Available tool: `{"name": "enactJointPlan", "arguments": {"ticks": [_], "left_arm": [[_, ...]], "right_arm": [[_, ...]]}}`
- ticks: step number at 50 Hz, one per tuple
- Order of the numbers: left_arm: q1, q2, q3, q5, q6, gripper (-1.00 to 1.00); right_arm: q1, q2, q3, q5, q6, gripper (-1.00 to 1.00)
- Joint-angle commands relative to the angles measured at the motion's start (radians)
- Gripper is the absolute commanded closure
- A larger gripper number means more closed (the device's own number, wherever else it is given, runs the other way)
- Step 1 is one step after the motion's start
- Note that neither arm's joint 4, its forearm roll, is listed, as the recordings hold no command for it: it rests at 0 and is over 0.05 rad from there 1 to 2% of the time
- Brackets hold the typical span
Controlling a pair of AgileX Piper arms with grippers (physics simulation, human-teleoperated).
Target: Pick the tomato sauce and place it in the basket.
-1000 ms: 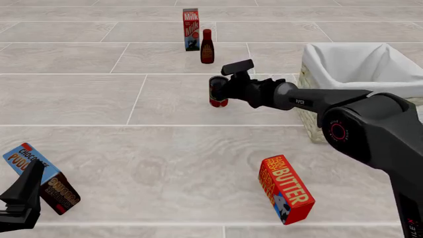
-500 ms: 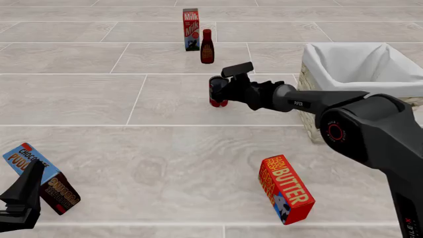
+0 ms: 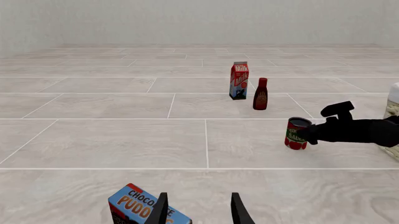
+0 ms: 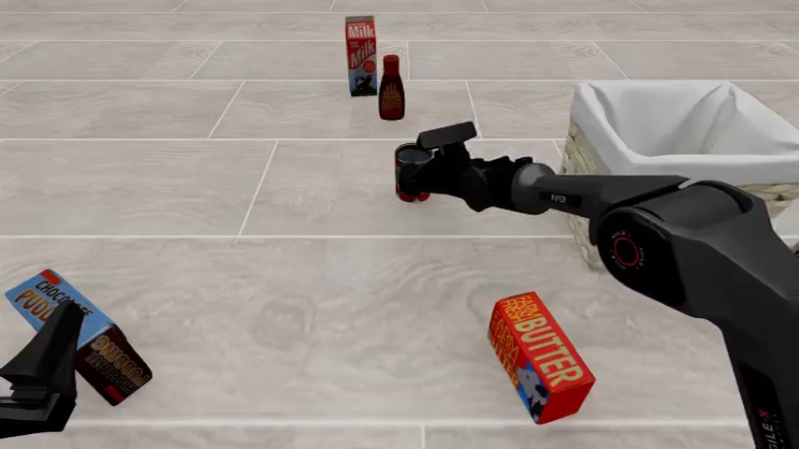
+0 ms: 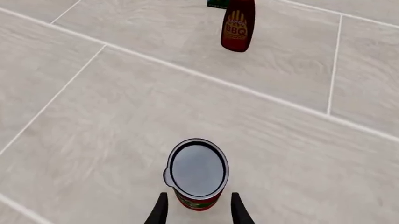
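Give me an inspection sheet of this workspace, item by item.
Surface: pale grey tiled table, white grout lines.
Job's things: small red-labelled tomato sauce can upright, between the right gripper's fingers; large wicker basket with white lining at far right, nothing seen inside.
Clutter: milk carton and dark BBQ sauce bottle upright at the far side; red butter box near; chocolate pudding box at near left.
Grippers: right gripper around the can, contact unclear; left gripper open, beside the pudding box.
Cables: nothing seen.
Surroundings: plain pale wall.
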Motion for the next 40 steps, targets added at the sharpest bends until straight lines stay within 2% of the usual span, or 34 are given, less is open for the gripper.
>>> {"name": "enactJointPlan", "arguments": {"ticks": [1,40], "left_arm": [[0.000,0.000,0.000,0.000,0.000,-1.00],[0.000,0.000,0.000,0.000,0.000,-1.00]], "right_arm": [[0.001,0.004,-0.001,0.000,0.003,-1.00],[-0.003,0.035,-0.020,0.001,0.015,-1.00]]}}
